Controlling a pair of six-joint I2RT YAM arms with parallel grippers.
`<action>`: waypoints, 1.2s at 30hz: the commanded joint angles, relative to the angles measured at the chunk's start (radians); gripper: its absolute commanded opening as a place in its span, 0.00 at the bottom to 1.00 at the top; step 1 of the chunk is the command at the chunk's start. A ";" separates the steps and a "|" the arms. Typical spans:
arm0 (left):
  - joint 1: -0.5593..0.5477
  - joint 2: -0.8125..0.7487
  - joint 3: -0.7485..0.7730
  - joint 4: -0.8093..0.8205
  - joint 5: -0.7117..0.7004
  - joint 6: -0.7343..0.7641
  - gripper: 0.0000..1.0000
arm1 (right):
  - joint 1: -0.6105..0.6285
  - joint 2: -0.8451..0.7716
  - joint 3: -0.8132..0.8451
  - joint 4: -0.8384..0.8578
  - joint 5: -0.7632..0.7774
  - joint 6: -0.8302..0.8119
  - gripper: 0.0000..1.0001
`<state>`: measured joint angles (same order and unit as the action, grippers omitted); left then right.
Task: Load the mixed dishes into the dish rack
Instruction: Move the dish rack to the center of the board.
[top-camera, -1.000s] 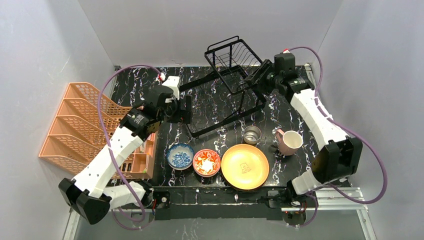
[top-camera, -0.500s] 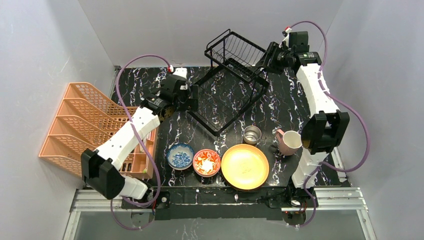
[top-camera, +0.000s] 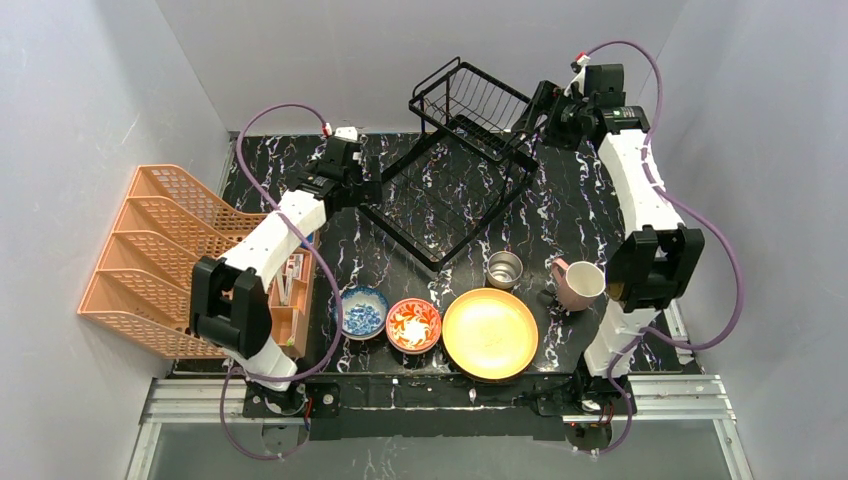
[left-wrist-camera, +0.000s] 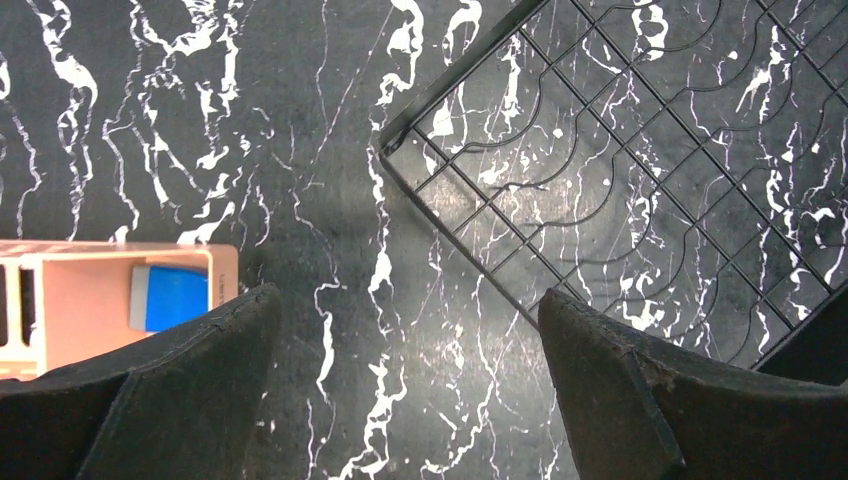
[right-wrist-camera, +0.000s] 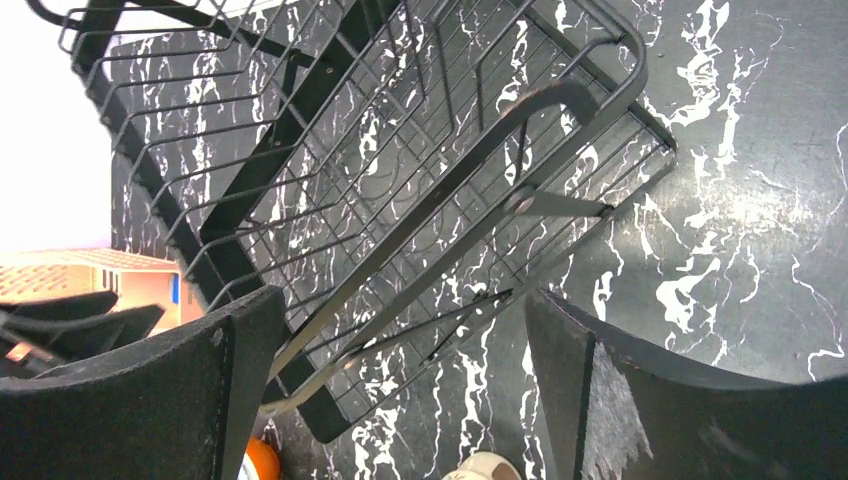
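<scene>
End effectors: two. Left end effector (left-wrist-camera: 410, 330) released, fingers spread with nothing between them, above the left corner of the dish rack (top-camera: 468, 105). Right end effector (right-wrist-camera: 400, 330) likewise released, at the rack's far right edge, with wires showing past its fingers. Dishes sit on the tabletop (top-camera: 580, 220) on the rack's near side: one yellow plate (top-camera: 490, 333), two bowls (blue-patterned bowl (top-camera: 361, 312), red floral bowl (top-camera: 413, 325)), one steel cup (top-camera: 504, 269), one pink mug (top-camera: 578, 283). Tabletop is black marble, white-veined; walls grey. One orange lattice rack (top-camera: 150, 260) stands well left of the dish rack.
</scene>
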<state>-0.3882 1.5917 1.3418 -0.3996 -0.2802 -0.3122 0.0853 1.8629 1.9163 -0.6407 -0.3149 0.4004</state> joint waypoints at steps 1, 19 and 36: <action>0.013 0.060 0.051 0.065 0.029 0.025 0.98 | -0.004 -0.136 -0.006 -0.019 0.020 0.013 0.99; 0.067 0.451 0.316 0.105 0.075 0.102 0.89 | 0.289 -0.709 -0.643 0.028 0.162 0.152 0.94; 0.077 0.557 0.373 0.110 0.137 0.095 0.57 | 0.665 -0.414 -0.656 0.068 0.566 0.403 0.78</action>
<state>-0.3214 2.1624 1.6825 -0.2848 -0.1680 -0.2119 0.7334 1.4014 1.2388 -0.6136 0.1276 0.7151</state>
